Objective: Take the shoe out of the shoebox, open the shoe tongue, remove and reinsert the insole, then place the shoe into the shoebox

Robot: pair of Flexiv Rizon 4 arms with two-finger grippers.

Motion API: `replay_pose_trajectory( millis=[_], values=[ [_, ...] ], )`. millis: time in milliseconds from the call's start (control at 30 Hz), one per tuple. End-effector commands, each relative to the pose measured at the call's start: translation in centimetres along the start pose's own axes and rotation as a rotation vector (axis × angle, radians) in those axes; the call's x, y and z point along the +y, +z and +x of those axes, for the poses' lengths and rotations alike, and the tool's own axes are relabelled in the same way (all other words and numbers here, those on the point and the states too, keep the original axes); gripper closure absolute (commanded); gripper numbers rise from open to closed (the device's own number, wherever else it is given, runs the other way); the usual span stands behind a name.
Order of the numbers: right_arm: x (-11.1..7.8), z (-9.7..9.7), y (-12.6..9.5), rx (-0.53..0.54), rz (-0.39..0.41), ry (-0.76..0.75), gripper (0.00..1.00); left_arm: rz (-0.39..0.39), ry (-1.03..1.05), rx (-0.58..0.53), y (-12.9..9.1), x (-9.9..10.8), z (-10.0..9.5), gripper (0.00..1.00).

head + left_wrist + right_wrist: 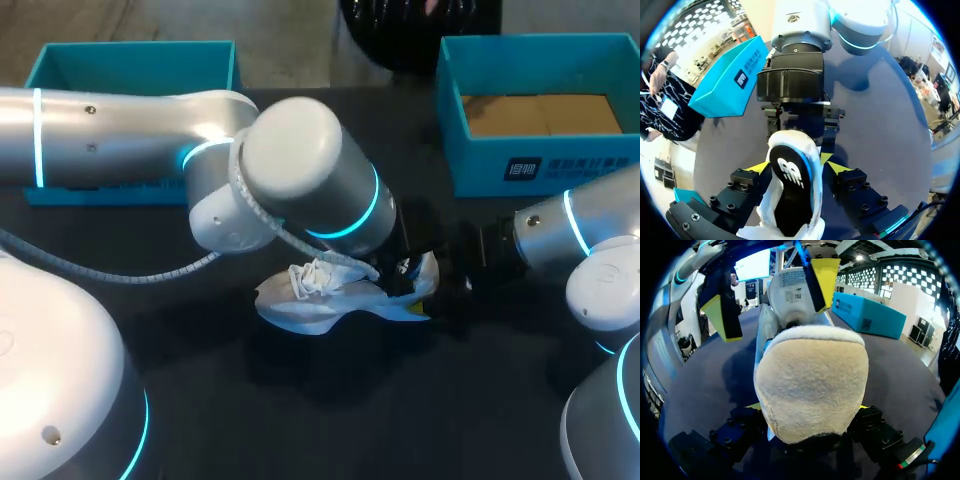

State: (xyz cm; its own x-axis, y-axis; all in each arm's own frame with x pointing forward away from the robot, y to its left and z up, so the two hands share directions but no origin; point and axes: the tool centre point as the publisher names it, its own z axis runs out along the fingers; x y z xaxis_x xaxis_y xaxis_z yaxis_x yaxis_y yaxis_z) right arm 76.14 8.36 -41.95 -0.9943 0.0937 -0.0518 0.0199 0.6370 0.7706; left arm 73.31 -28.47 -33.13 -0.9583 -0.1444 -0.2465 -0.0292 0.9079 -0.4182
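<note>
gripped heel of white sneaker (318,296) with right hand (808,408) on dark bench (300,425); straddled its tongue with left hand (799,167), spread wide, unclamped.

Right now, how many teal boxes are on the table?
2: the left box at the far left, partly behind my left arm, and the right box at the far right. None seems hidden.

Head camera overhead; 2 wrist cameras closely face the shoe (312,308).

A white laced shoe (312,300) is sitting mid-worktop (330,420), heel pointing right; the teal shoebox (490,168) is standing open at the far right corner.
</note>
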Motion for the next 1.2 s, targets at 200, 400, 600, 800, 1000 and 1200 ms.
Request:
replay_pose_trajectory(
  millis=[200,400,600,800,1000,1200],
  values=[
    [0.13,-0.03,0.06,0.0,0.003,0.001,1.0,0.001,-0.037,-0.147,0.0,-0.01,-0.27,0.34],
    [0.13,-0.03,0.06,0.0,0.003,0.001,1.0,0.004,-0.031,-0.201,0.15,-0.28,-0.08,0.31],
    [0.13,-0.03,0.06,0.0,0.003,0.001,1.0,0.005,-0.027,-0.226,0.28,-0.38,0.27,0.31],
    [0.13,-0.03,0.06,0.0,0.003,0.001,1.0,0.005,-0.036,-0.238,0.32,-0.39,0.1,0.34],
    [0.13,-0.03,0.06,0.0,0.003,0.001,1.0,0.005,-0.042,-0.236,0.21,-0.45,-0.23,0.33],
    [0.13,-0.03,0.06,0.0,0.003,0.001,1.0,0.003,-0.058,-0.244,0.27,-0.34,-0.5,0.33]
  ],
)
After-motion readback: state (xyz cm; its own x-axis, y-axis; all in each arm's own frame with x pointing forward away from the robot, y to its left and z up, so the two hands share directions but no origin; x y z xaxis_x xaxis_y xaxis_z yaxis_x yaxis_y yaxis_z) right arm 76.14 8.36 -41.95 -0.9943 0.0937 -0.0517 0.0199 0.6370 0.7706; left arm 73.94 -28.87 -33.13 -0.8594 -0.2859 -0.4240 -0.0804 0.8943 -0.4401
